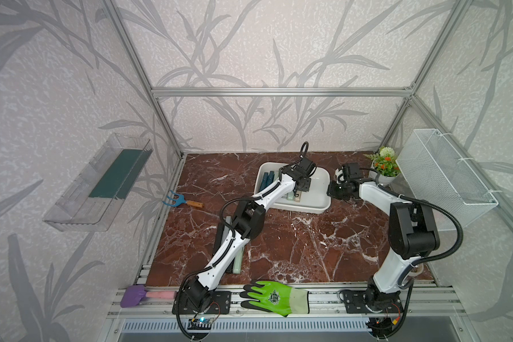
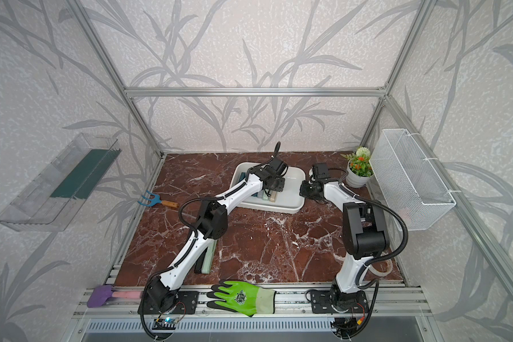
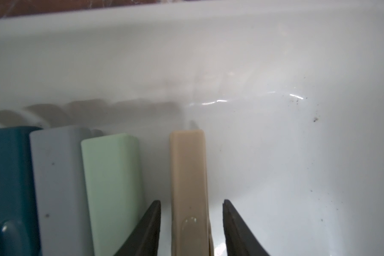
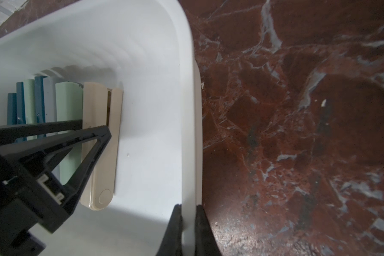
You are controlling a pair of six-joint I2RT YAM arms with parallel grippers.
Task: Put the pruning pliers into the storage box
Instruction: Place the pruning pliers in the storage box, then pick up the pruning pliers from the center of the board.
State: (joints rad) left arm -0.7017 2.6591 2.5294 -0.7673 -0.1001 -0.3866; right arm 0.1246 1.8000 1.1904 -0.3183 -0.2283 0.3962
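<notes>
Left gripper point(image 3: 191, 202) hangs low inside the white box point(image 3: 253, 66), fingers spread, one on each side of the beige pliers point(image 3: 189, 172), with a sliver of space showing on both sides. Nothing is gripped. The beige pliers lies on the box floor at the end of a packed row, next to a green tool point(image 3: 111, 177), then a grey one point(image 3: 58, 177) and a teal one point(image 3: 9, 166). The right wrist view shows more teal and green pieces further along the row.

Right gripper point(image 4: 189, 208) is clamped on the box wall, one finger inside the rim and one outside, on the side facing the potted plant point(image 1: 384, 168).

In both top views the box sits toward the back of the red marble table point(image 1: 308, 251). More pliers point(image 1: 238, 262) lie on the table near its front left, partly hidden under the left arm.

A blue rake point(image 1: 178, 201) rests at the table's left edge. A purple trowel point(image 1: 137, 294) and a green glove point(image 1: 274, 297) lie on the front rail. A wire basket point(image 1: 444, 171) hangs on the right wall and a clear bin point(image 1: 101, 183) on the left wall.
</notes>
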